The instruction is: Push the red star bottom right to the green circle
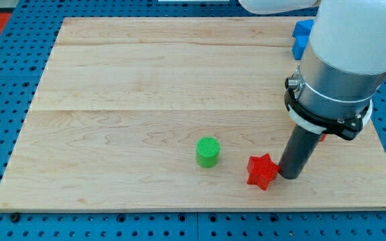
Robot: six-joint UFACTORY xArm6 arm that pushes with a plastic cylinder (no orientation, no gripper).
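Note:
The red star (261, 171) lies on the wooden board near the view's bottom, right of centre. The green circle (208, 151), a short cylinder, stands to the star's upper left, a small gap away. My tip (289, 175) rests on the board right against the star's right side. The rod rises from it to the arm's large grey body at the view's upper right.
A blue block (302, 37) sits at the board's top right edge, partly hidden by the arm. A small bit of red (323, 137) shows behind the rod's collar. The wooden board (112, 100) lies on a blue pegboard; its bottom edge is close below the star.

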